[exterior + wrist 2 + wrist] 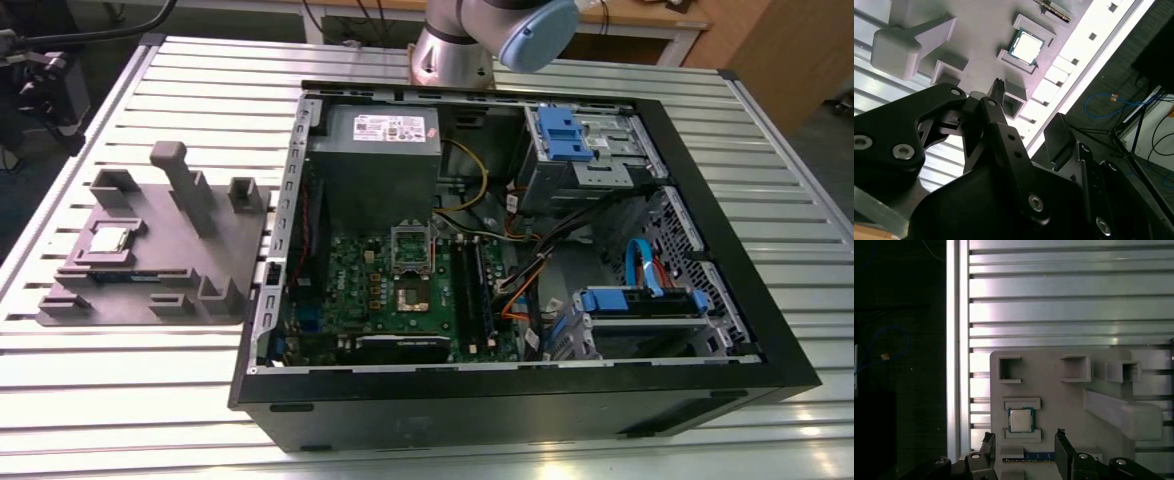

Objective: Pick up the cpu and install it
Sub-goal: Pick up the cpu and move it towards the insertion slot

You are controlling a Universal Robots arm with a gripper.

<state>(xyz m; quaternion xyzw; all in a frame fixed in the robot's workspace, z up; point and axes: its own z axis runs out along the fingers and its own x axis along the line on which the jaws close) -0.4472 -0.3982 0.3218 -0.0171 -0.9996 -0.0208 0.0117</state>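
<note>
The slatted aluminium table [787, 190] carries one open black computer case [534, 400] and, well apart toward the exterior view's left, one grey fixture block [160, 275]. Inside the case sit one grey power supply [380, 150], one green motherboard [360, 290] with its socket [411, 293], and two blue drive carriers.

The step in hand is the approach for the pick, and nothing is grasped yet. In both wrist views the gripper [1024, 437] hangs above the fixture block with its two fingers [1061, 436] spread and empty. The one cpu [1020, 420] lies flat in its recess on the block, silver top up, framed by two raised lips. It sits roughly in line with the gap between the fingertips and clear of them.

By my reading, the pick calls for centring over the chip and a straight descent – the raised lips leave little room, so the fingers should meet the two free edges. A tilted chip would likely seat badly in the socket.
</note>
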